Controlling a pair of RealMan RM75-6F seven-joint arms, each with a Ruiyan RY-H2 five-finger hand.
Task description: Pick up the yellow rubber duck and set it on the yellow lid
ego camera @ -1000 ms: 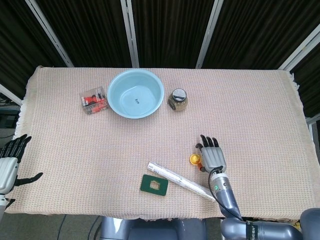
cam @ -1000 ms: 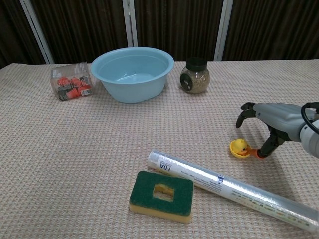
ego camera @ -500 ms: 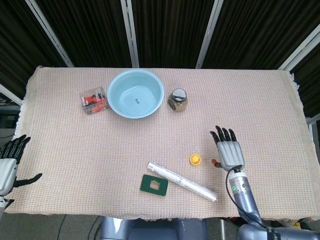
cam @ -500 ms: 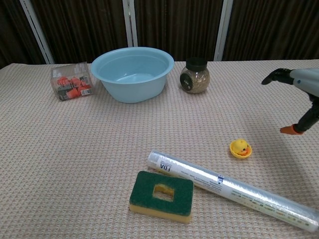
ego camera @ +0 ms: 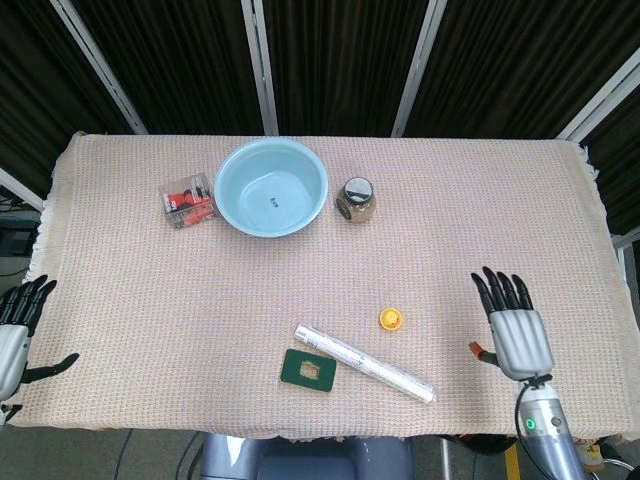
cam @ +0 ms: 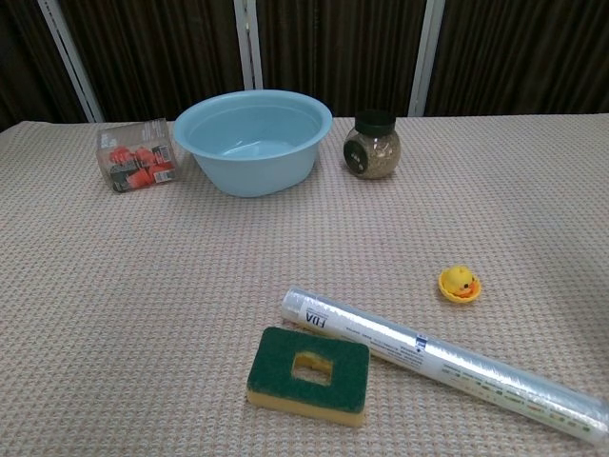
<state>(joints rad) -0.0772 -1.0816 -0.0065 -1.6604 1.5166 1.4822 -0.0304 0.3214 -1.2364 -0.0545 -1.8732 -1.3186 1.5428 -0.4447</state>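
We saw open worktop (ego camera: pixel 480 230) around the duck (ego camera: pixel 390 319); the foil roll (ego camera: pixel 365 362) lay near, seemingly apart.

Light blue bowl (cam: pixel 253 139) between clear snack box (cam: pixel 136 167) and spice jar (cam: pixel 372 146); nearer, foil roll (cam: pixel 438 363) beside green sponge (cam: pixel 308 374).

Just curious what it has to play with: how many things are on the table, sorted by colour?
Yellow: 2, the duck sitting on the lid
Light blue: 1, the bowl
Green: 1, the sponge
Clear or silvery: 3, the roll, the jar, the box of red bits
Total: 7
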